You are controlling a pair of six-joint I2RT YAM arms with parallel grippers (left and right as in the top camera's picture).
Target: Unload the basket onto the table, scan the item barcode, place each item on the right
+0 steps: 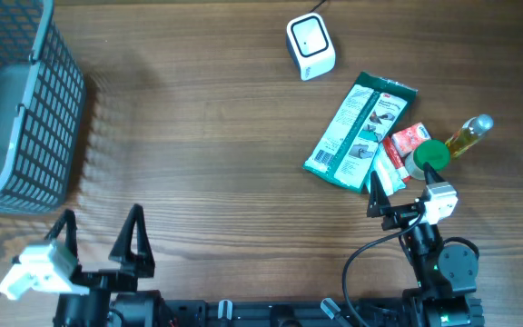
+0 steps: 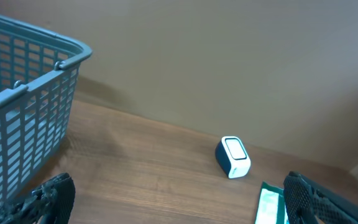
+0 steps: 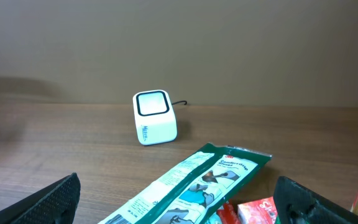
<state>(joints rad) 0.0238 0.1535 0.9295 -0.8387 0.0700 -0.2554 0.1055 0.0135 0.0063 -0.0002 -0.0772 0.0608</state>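
The white barcode scanner (image 1: 310, 45) stands at the back of the table, its dark-framed window up. It also shows in the left wrist view as the scanner (image 2: 233, 157) and in the right wrist view as the scanner (image 3: 154, 117). A green-and-white packet (image 1: 360, 132) lies flat to the right of centre, the same packet (image 3: 197, 186) just ahead of my right gripper (image 3: 185, 211). That right gripper (image 1: 402, 188) stands open at the packet's near end, holding nothing. My left gripper (image 1: 98, 234) is open and empty at the near left, seen as the gripper (image 2: 182, 211) above bare wood.
A red packet (image 1: 407, 143), a green-capped item (image 1: 432, 154) and a small bottle of yellow liquid (image 1: 468, 136) crowd against the green packet's right side. A blue-grey mesh basket (image 1: 39, 100) fills the far left corner. Bare wood lies between basket and scanner.
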